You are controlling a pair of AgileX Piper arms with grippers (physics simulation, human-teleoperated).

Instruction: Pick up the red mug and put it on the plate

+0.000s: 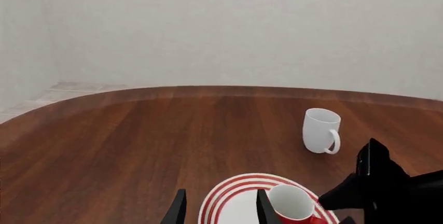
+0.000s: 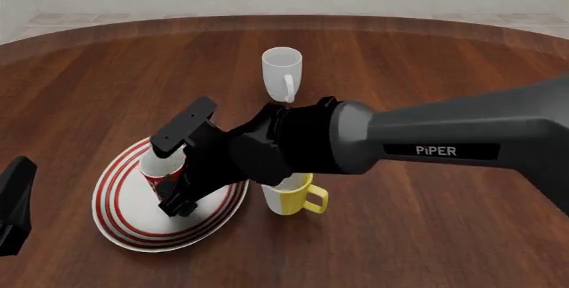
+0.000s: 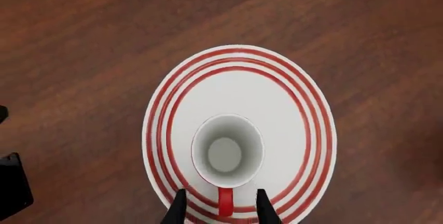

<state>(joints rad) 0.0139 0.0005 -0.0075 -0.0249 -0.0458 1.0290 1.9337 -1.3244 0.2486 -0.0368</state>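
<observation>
- The right gripper [image 3: 220, 207] hangs over the plate, looking straight down. Its two fingertips stand apart, one on each side of the red mug's handle [image 3: 225, 202]; they do not appear to pinch it, though actual contact cannot be told.
- The red mug [image 3: 227, 150] stands upright on the plate [image 3: 284, 94], white inside showing. It sits off centre, toward the rim on its handle side. In the front view the mug [image 2: 164, 169] is half hidden behind the black gripper body.
- There is one plate [image 2: 126, 215], white with red rings, on the near-left part of the table [image 2: 427, 228].
- Mugs, counted: three. One red on the plate; one yellow-and-white mug [image 2: 294, 197] just right of the plate, partly under the right arm [image 2: 462, 141], handle pointing right; one plain white mug [image 2: 282, 71] farther back near the middle, well apart from the others, handle toward the near side.
- The left gripper [image 1: 220, 209] hovers at the near-left edge of the scene, just left of the plate; its two fingertips are spread with nothing between them. In the front view only a black piece of it [image 2: 14, 201] shows at the left border.
- Two arms in all; the left wrist view catches the right one as a black shape beside the red mug [image 1: 294, 204].
</observation>
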